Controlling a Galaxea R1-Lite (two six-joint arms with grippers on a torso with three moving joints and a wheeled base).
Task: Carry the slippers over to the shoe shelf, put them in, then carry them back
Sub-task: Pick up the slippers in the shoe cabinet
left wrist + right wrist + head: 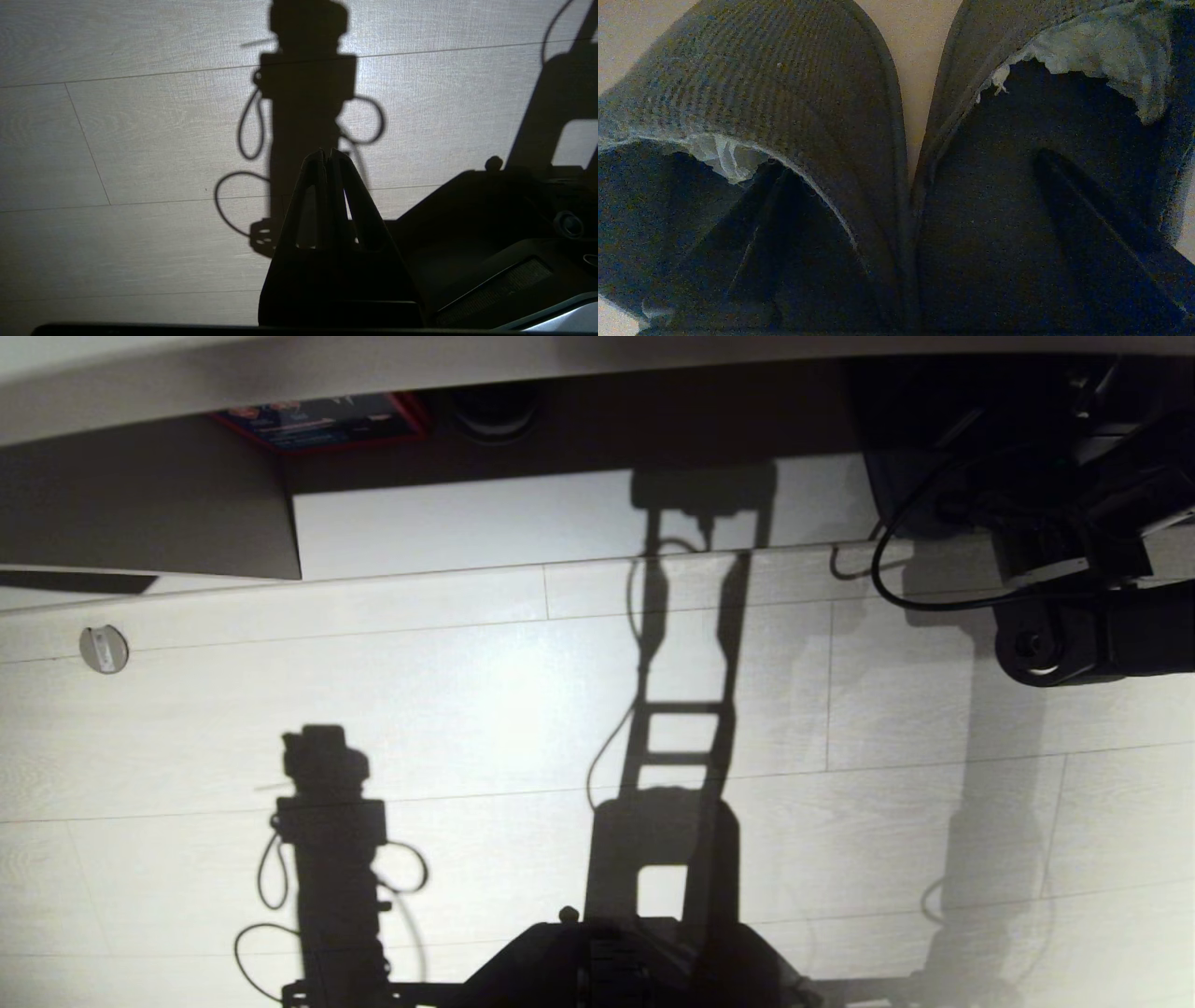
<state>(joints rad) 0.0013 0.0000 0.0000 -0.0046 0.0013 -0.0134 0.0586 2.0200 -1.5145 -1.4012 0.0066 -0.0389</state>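
**Right gripper spread inside the slippers**

The slippers [896, 186] lie side by side on a pale surface, inner edges touching, rounded toes pointing away from the right wrist camera. The right gripper [915, 242] is spread wide — one dark finger [1087, 219] reaches into one slipper's opening, the other [770, 224] into its neighbour's, so the touching inner edges sit between them. Whether the fingers press on the fabric cannot be told.

In the head view the slippers are only partly in sight; the right arm [1074, 635] reaches in at the upper right, over the pale wood-plank floor [467, 709].

The left gripper [327, 156] hangs above that floor — its fingertips pressed together, holding nothing.
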